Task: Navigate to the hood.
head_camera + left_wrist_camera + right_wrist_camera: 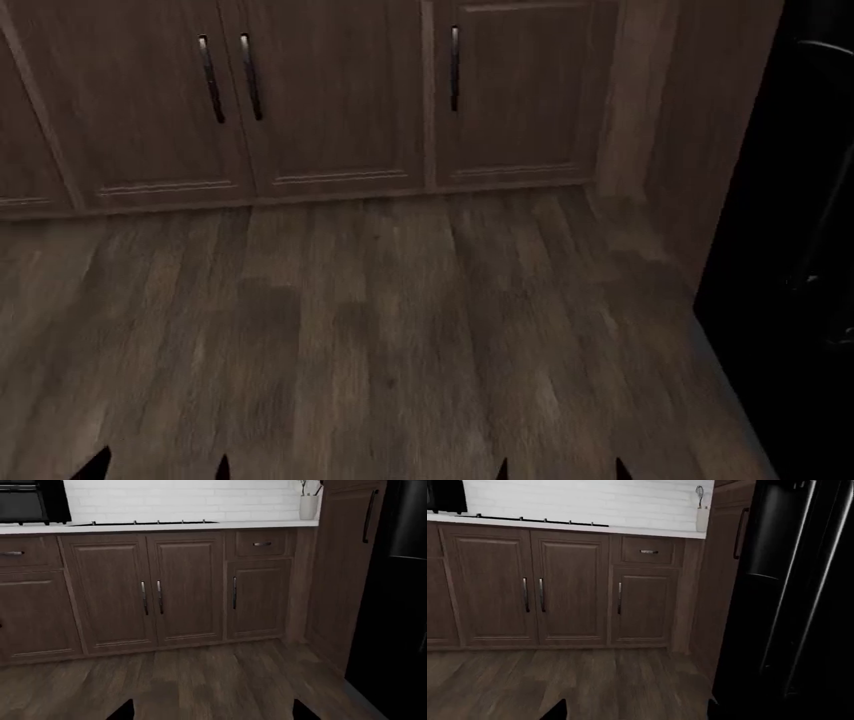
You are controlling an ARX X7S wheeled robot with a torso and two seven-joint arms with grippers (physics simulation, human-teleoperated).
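The hood is out of view in all three views. A black cooktop lies flush in the white countertop against a white brick wall. Only the dark fingertips of my left gripper show, spread wide apart over the wood floor with nothing between them. My right gripper is likewise open and holds nothing, its tips low over the floor.
Dark brown base cabinets run along the wall ahead. A black fridge and a tall brown panel stand at the right. A black appliance sits at the counter's left and a white utensil jar at its right. Wood floor lies between.
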